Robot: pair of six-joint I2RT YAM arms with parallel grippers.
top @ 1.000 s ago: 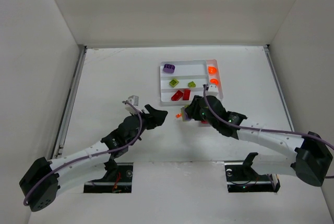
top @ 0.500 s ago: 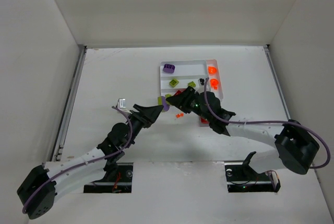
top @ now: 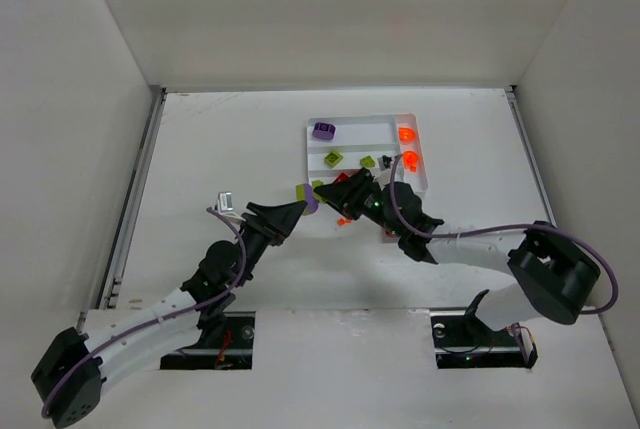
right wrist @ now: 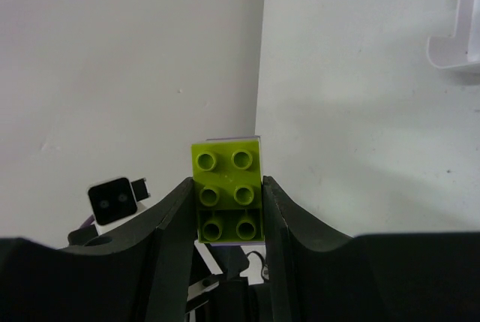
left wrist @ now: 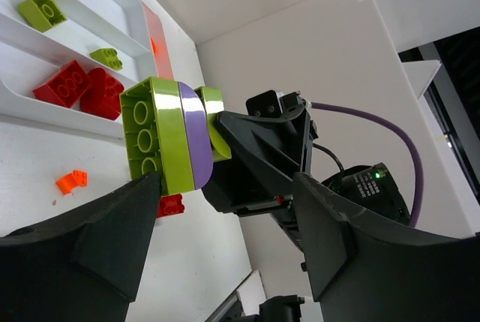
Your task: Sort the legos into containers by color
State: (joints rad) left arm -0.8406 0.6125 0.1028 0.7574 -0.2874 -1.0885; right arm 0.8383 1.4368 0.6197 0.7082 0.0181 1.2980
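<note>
A lime-purple-lime stack point(top: 308, 199) of legos is held just lower left of the tray point(top: 362, 130), near the centre of the top view. The right wrist view shows the right gripper point(right wrist: 227, 187) pinching its lime end. The left wrist view shows the left gripper point(left wrist: 225, 187) with fingers spread wide, the stack beside one tip.

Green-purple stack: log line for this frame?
right claw: shut on stack | left claw: open beside stack | stack: by near-left corner of tray | loose: orange piece, red piece on table
</note>
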